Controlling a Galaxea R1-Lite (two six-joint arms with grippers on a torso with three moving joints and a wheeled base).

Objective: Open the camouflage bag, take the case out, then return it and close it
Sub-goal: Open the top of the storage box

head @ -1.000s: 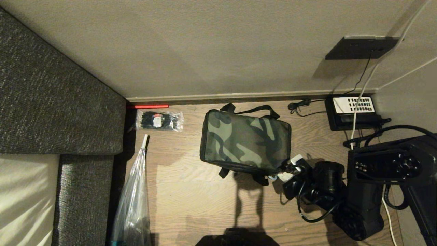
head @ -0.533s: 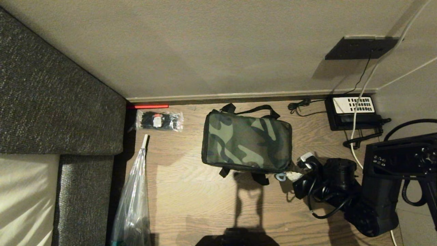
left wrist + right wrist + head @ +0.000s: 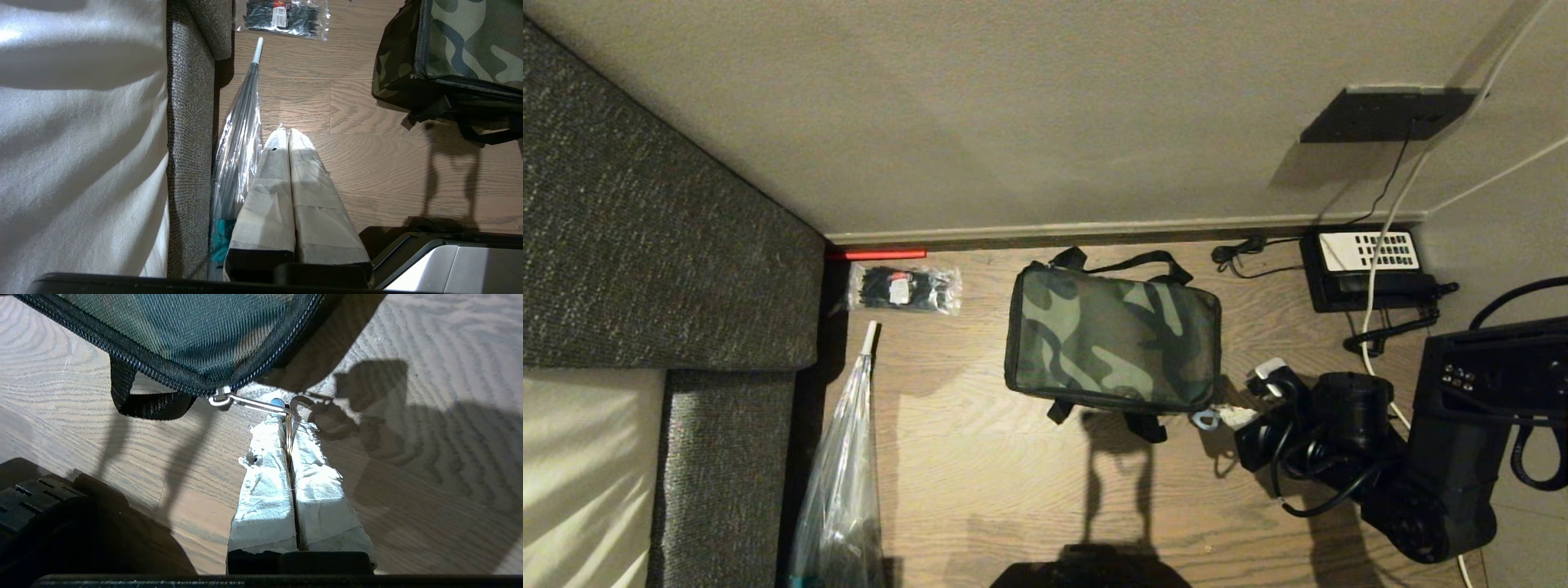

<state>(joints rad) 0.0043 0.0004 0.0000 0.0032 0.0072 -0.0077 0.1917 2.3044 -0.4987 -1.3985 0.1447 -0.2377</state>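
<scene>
Right gripper (image 3: 1232, 418) clamped on the zipper pull (image 3: 286, 416) at the camouflage bag (image 3: 1112, 340) corner.
Pinching the ring lets a sideways pull run the zipper; left gripper (image 3: 289, 141), fingers together, hangs parked over the floor (image 3: 1013, 490).

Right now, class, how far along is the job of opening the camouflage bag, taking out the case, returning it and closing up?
Done: nothing certain; the camouflage bag looks zipped shut, no case in view. In hand: the right gripper is shut on the zipper pull at the bag's corner. Left: unclear whether this pull starts the opening or ends the closing. The left gripper sits parked.
</scene>
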